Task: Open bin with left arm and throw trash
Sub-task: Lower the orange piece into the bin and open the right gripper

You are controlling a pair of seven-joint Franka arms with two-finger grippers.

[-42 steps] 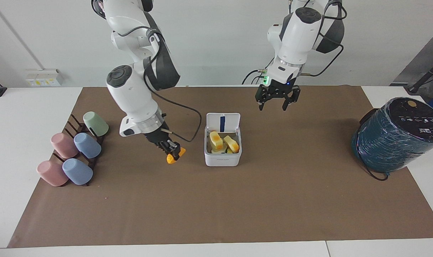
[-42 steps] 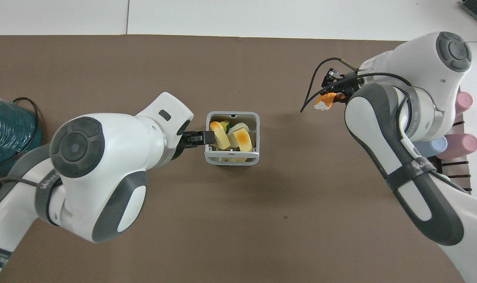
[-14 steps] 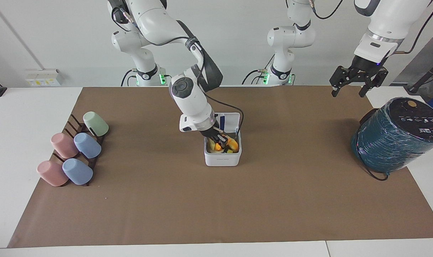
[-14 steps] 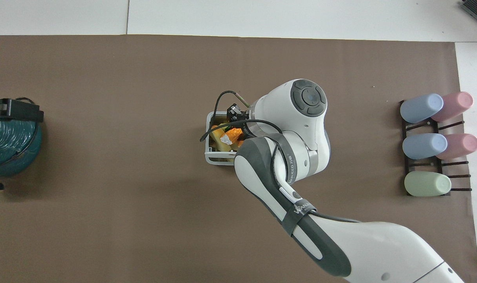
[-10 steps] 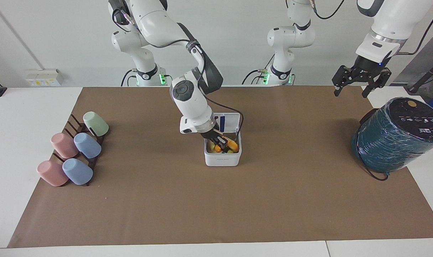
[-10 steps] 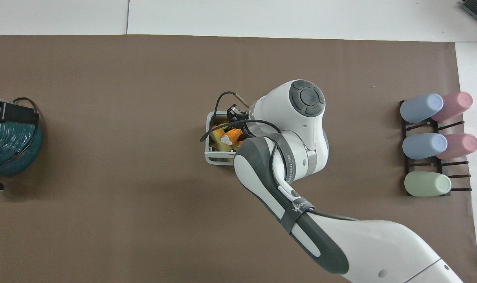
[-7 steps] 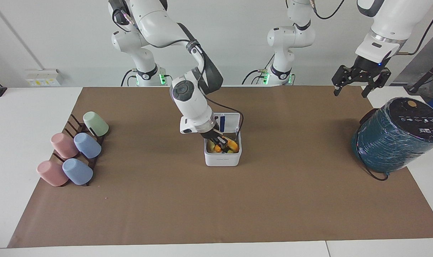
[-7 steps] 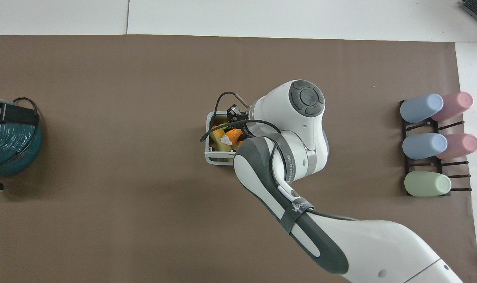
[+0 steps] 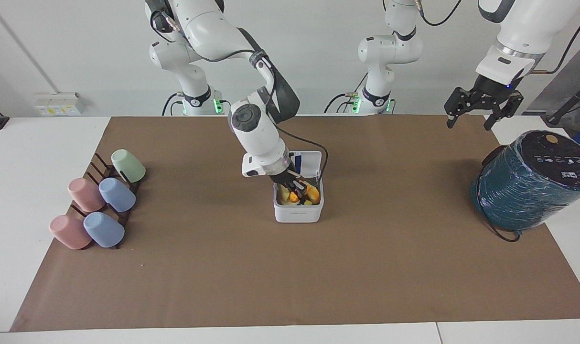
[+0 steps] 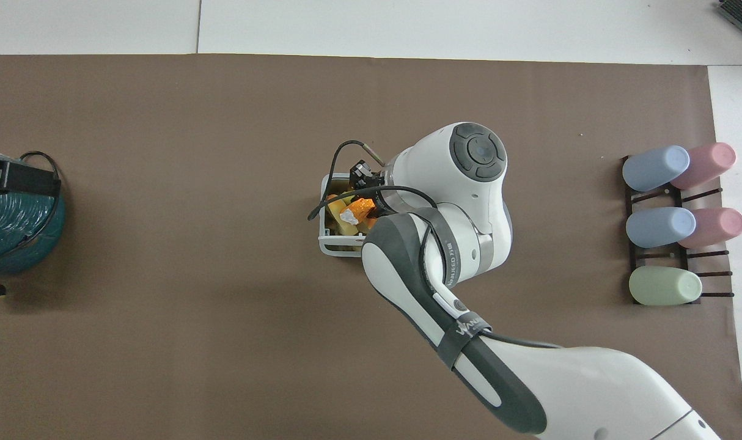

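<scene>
On the brown-covered table [image 9: 290, 282], the right end effector [image 9: 297, 190] gripped orange trash [image 10: 359, 209] inside the open bin [image 9: 298, 213]; the left end effector [image 9: 481, 106] hung open above the table's corner

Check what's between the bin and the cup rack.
Nothing: bare brown mat between the bin and the cup rack, clearest in the facing view. The right arm only passes above it.

One bin [image 9: 298, 213], five cups [image 9: 117, 194] on one rack [image 10: 670, 256], one wrapped cylinder [image 9: 529, 186], two arms [image 9: 259, 134].
</scene>
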